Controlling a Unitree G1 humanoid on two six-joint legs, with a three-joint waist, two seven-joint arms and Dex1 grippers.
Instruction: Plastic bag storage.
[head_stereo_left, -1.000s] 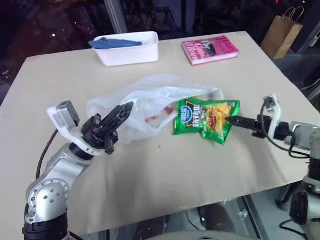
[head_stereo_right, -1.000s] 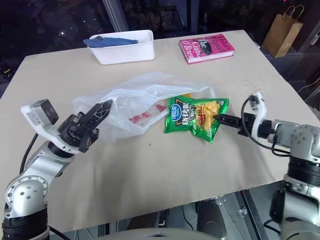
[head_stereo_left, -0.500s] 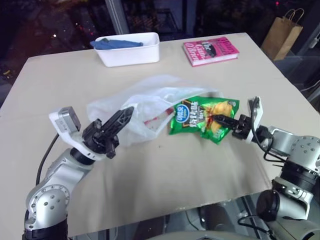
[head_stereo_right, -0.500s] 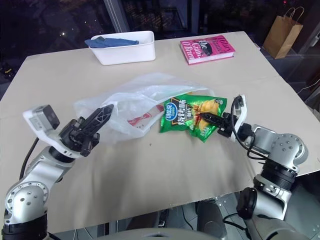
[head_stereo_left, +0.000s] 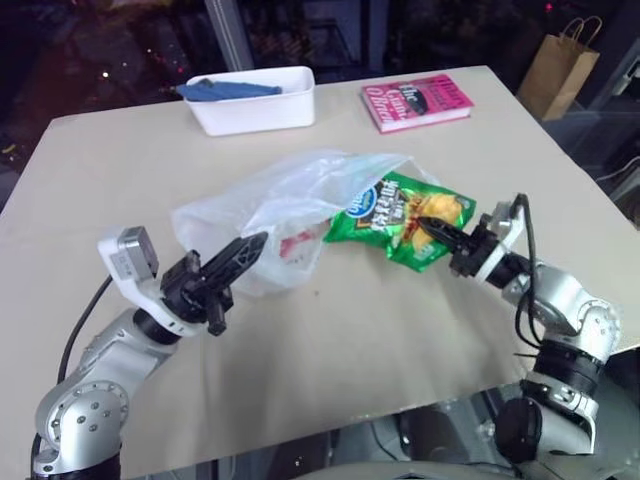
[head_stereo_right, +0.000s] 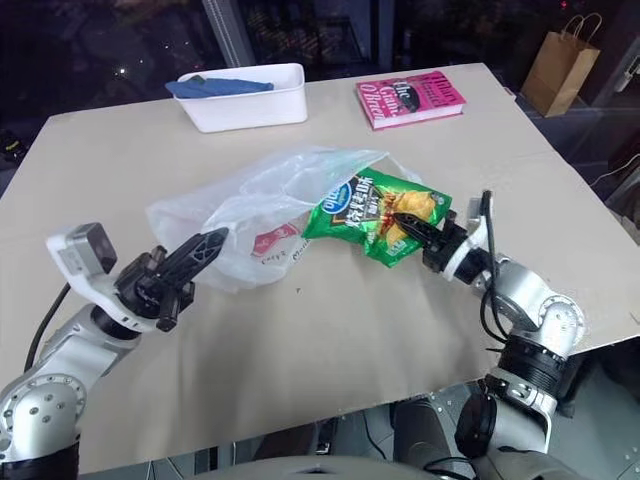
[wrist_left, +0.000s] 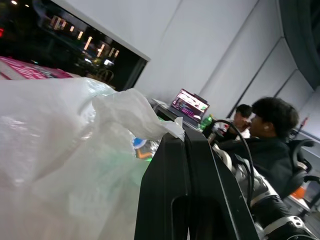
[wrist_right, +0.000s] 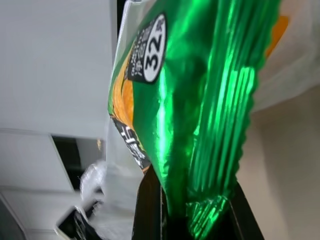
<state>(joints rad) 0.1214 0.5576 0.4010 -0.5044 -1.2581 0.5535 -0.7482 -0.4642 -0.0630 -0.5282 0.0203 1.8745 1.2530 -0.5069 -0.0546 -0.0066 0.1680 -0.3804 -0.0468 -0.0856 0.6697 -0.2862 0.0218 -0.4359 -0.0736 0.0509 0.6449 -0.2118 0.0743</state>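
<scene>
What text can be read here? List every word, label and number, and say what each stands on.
"32%": in a round white label on the green chips packet, clear in the right wrist view.
Blue oval logo and other print on the chips packet: too small to read.
White title on the pink book: too blurred to read with certainty.
Red print on the plastic bag: too small and creased to read.

A pale beige table (head_stereo_left: 330, 330) spreads under a dark window wall with a grey upright frame post (head_stereo_left: 225, 30) at 12 o'clock. A brown paper bag (head_stereo_left: 562, 62) with handles stands on the floor past the table's corner at 2 o'clock. The left wrist view shows plain light walls, an open laptop (wrist_left: 190, 104) and a seated person (wrist_left: 267, 132)
</scene>
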